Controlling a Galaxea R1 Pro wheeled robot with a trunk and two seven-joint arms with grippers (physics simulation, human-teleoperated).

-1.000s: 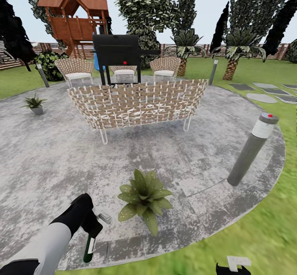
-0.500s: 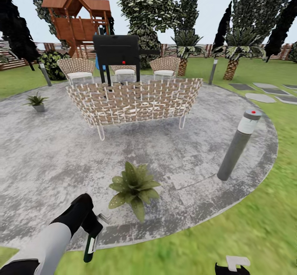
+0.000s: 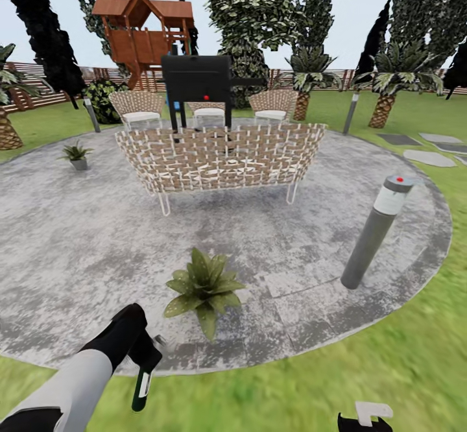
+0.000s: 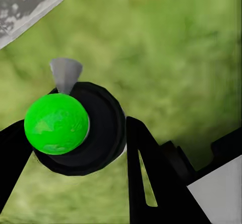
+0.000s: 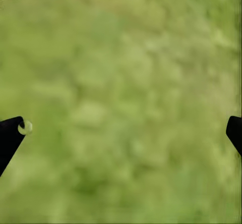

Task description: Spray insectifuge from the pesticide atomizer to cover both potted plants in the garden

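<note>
Here, what I see from my head and both wrists:
Left claw (image 3: 144,366): my fingers are pinched on the pesticide atomizer (image 3: 139,388), low at my left, over the grass at the patio's near edge.
Atomizer: a slim dark bottle hanging downward from my grip; the left wrist view shows its round black body (image 4: 91,133) end-on with a bright green dot on it and a small grey nozzle.
Label: a white strip on the bottle's side; its writing is too small for me to read.
Right claw (image 5: 123,133): fingertips spread wide apart, holding nothing, blurred grass between them.
Near potted plant (image 3: 203,286): broad speckled leaves, on the patio (image 3: 78,237) just ahead of my left claw, apart from it.
Far potted plant (image 3: 77,154): small, in a grey pot, well off at the patio's left side.
Around: a grey bollard lamp (image 3: 376,231) with a red dot stands to the right; a woven sofa (image 3: 220,158) sits mid-patio, between me and a black grill (image 3: 196,80) and three woven chairs.
Beyond: a wooden playhouse (image 3: 146,33), palms, tall trees and a slatted fence (image 3: 39,91).
</note>
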